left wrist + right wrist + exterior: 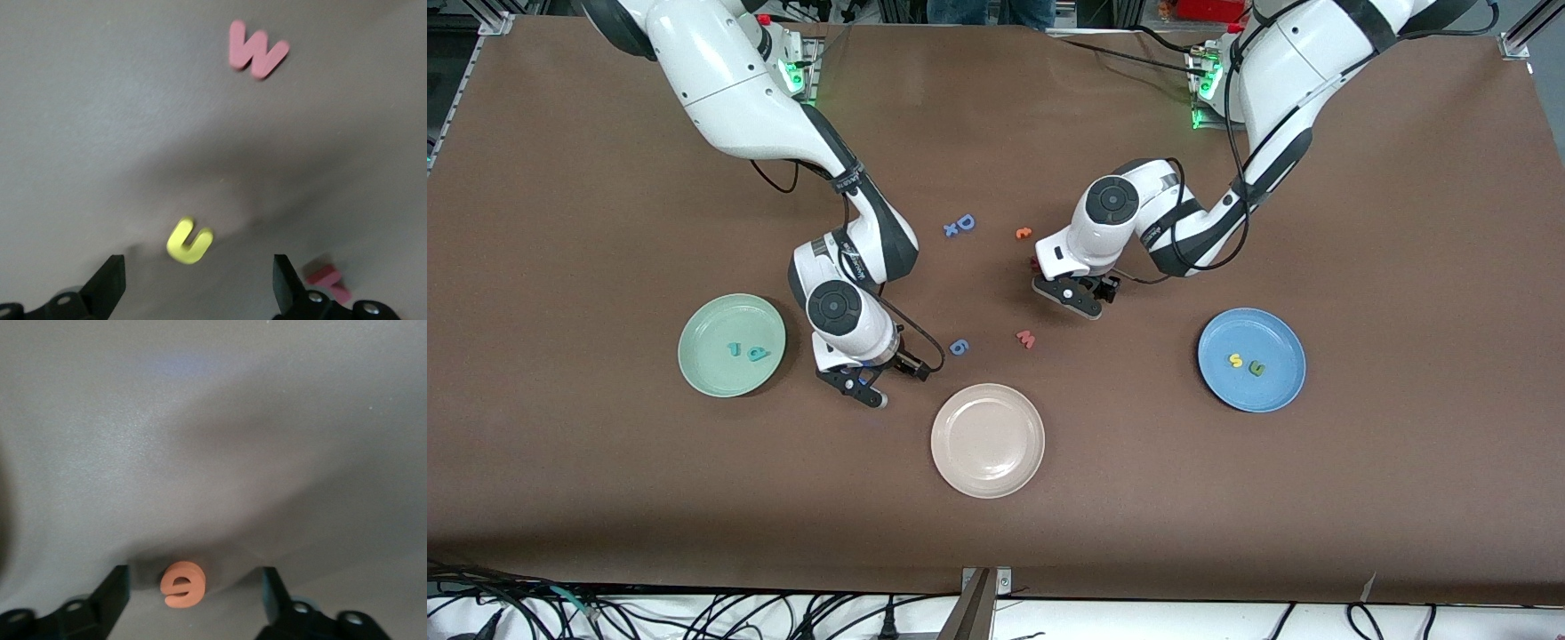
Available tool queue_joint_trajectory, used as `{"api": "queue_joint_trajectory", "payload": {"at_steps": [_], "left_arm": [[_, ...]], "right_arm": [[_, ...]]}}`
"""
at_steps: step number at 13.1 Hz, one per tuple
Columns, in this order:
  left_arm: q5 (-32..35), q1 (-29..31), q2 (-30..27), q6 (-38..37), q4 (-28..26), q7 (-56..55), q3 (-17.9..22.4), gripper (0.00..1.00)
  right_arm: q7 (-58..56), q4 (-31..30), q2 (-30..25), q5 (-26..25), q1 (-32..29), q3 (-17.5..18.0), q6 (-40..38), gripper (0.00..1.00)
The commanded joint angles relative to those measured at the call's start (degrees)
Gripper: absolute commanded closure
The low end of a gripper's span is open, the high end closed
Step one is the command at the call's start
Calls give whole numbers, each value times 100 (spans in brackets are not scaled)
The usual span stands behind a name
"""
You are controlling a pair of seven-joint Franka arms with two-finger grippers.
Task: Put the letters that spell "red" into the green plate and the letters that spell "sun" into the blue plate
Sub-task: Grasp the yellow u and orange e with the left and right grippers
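Two arms reach over a brown table [605,498] that fills the frame; cables trail along its bottom edge and green lights glow at the arm bases at the top. Low in the frame, the right gripper [863,387] hangs between the green plate [711,324] and a beige plate [987,440]. Its fingers [113,593] stand wide apart around an orange "e" [183,584] on the table, gripping nothing. Two teal letters [745,352] lie in the green plate. Near the centre, the left gripper [1072,298] has its fingers [110,280] spread and empty around a yellow arch letter [187,241], with a dark red letter [328,280] beside it and a pink "w" [257,48] close by. The blue plate [1272,333], toward the left arm's end, holds a yellow "s" [1235,360] and a green arch letter [1256,367].
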Motion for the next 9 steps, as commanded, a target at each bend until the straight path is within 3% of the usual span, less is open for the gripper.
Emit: {"api": "queue_joint_trajectory", "payload": {"at_steps": [1, 2, 4, 9], "left_arm": [[184, -50, 63, 169, 34, -197, 53, 32], [184, -50, 63, 169, 25, -197, 53, 41], [184, -50, 63, 161, 25, -205, 62, 42], [464, -50, 72, 161, -19, -223, 106, 44]], "right_arm": [[84, 186, 81, 45, 79, -69, -85, 67], [84, 177, 81, 45, 79, -69, -85, 78], [84, 177, 81, 45, 70, -70, -85, 96], [-73, 177, -182, -25, -149, -78, -497, 100]]}}
